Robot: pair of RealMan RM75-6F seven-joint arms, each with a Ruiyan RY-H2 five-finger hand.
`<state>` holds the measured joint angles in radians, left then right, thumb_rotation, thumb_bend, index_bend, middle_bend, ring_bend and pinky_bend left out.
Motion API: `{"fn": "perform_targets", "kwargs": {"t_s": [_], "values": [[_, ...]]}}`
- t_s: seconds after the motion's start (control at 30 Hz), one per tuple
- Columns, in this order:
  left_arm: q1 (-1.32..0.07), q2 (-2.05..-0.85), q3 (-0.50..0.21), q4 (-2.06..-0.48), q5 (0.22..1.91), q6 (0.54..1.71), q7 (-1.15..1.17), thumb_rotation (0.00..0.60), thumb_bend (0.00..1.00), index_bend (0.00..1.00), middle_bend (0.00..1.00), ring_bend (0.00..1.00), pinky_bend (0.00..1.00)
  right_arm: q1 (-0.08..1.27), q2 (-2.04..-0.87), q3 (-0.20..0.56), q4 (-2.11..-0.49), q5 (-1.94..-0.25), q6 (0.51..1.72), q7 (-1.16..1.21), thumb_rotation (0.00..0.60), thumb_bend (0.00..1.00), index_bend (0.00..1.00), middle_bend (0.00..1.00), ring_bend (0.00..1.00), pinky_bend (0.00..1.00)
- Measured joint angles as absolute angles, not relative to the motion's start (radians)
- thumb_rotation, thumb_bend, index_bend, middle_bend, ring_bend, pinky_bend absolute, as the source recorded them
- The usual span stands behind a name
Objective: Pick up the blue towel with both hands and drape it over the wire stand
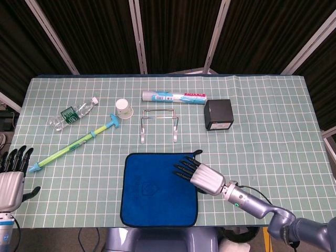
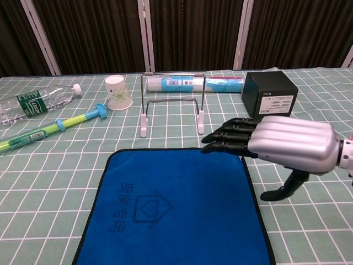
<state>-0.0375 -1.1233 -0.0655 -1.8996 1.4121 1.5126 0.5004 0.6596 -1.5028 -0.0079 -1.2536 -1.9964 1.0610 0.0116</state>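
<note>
The blue towel (image 1: pixel 157 186) (image 2: pixel 171 207) lies flat at the table's near edge, black-trimmed, with a small loop at its far right corner. Behind it stands the wire stand (image 1: pixel 159 124) (image 2: pixel 172 105), bare, on white feet. My right hand (image 1: pixel 199 174) (image 2: pixel 278 142) hovers over the towel's far right corner, palm down, fingers stretched out toward the left and thumb hanging below; it holds nothing. My left hand (image 1: pixel 11 176) stays at the table's near left edge, fingers spread, well away from the towel; the chest view does not show it.
A black box (image 1: pixel 219 114) sits right of the stand. Behind the stand lies a tube (image 1: pixel 174 97), with a paper cup (image 1: pixel 124 109) to its left. Further left lie a water bottle (image 1: pixel 73 113) and a long green-and-blue stick (image 1: pixel 73 146).
</note>
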Motion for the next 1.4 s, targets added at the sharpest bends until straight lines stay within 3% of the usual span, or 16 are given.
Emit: {"fn": "perform_targets", "kwargs": {"t_s": [0.67,1.4], "values": [[-0.050,-1.122,-0.057,-1.906,1.395,1.510,0.506,0.600,0.00,0.00,0.00,0.00,0.00,0.721,-1.570,-0.089,-1.144,-1.972,1.059,-0.080,0.600,0.11,0.04,0.00,0.00,0.00],[-0.058,-1.120,-0.051,-1.907,1.382,1.509,0.501,0.600,0.00,0.00,0.00,0.00,0.00,0.740,-1.650,-0.108,-1.095,-1.927,1.103,-0.064,0.600,0.11,0.04,0.00,0.00,0.00]]}}
